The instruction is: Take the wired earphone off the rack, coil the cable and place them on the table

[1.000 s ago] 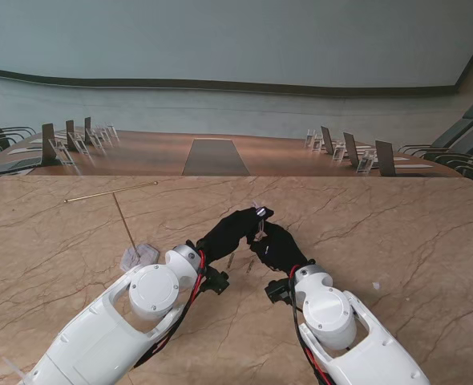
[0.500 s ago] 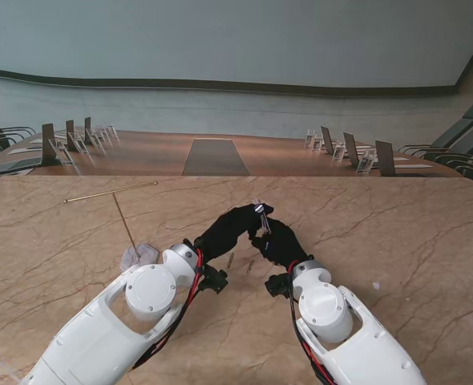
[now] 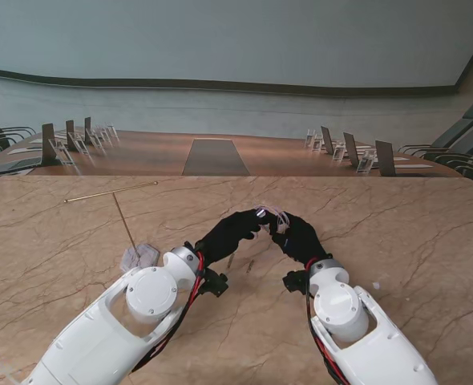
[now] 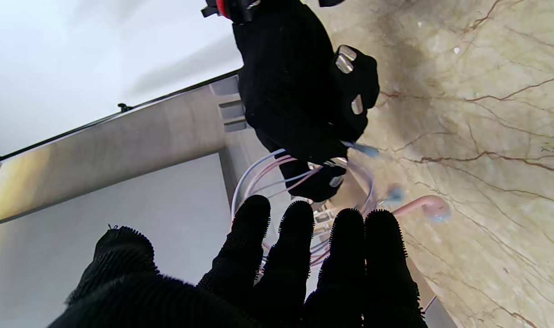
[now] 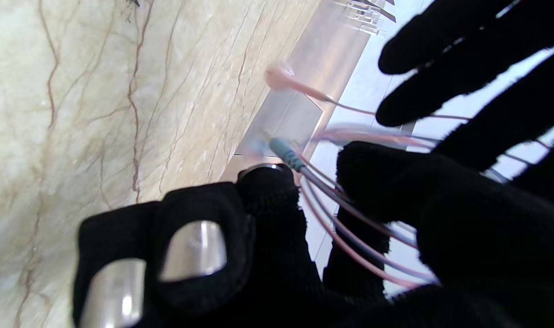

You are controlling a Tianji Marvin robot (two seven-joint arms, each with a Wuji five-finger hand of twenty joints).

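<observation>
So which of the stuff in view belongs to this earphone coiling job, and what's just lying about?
Job:
- wired earphone, cable looped between both hands
- left robot hand
- right robot hand
- rack
- table

Lying about:
- thin rod
- nameplate stands on far desk

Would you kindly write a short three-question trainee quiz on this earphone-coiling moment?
1. True or false: the earphone cable lies flat on the table.
2. Which robot hand pinches the cable loops: A left robot hand, B right robot hand?
3. What colour is the earbud hanging free?

Key: 1 false, it is held up between both hands; 2 B; 3 pink.
</observation>
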